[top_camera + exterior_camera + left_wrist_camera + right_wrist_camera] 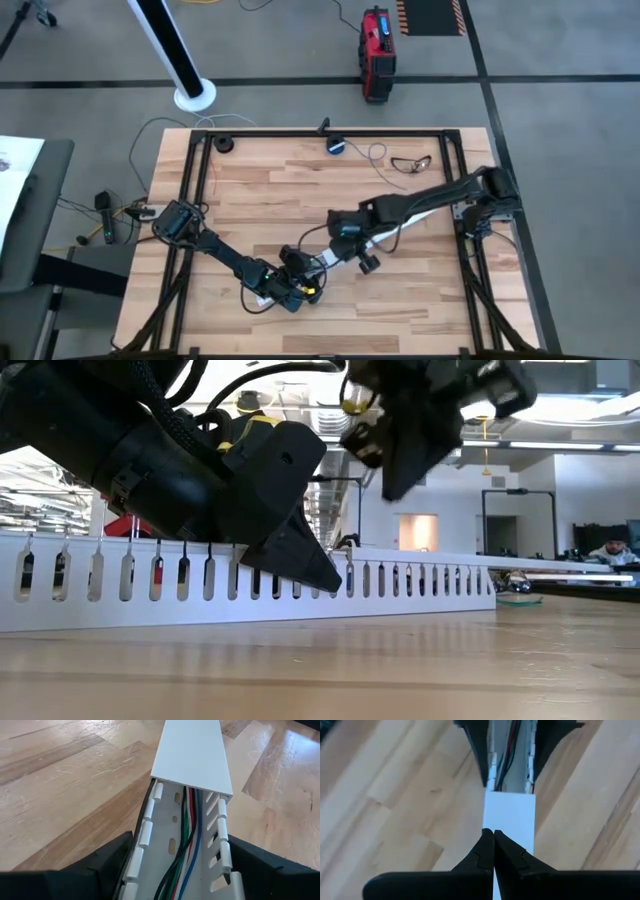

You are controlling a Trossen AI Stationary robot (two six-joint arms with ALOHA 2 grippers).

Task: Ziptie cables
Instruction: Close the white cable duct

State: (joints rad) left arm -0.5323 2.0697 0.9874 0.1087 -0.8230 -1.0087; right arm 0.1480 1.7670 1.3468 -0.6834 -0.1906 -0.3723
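Cables [186, 845], coloured black, red, green and blue, lay inside the slotted white duct [175, 840], partly hidden under its lid [192, 755]. I saw my left gripper [175, 870] spread wide around the duct's open end. My right gripper [493, 851] had its fingers pressed together above the lid.
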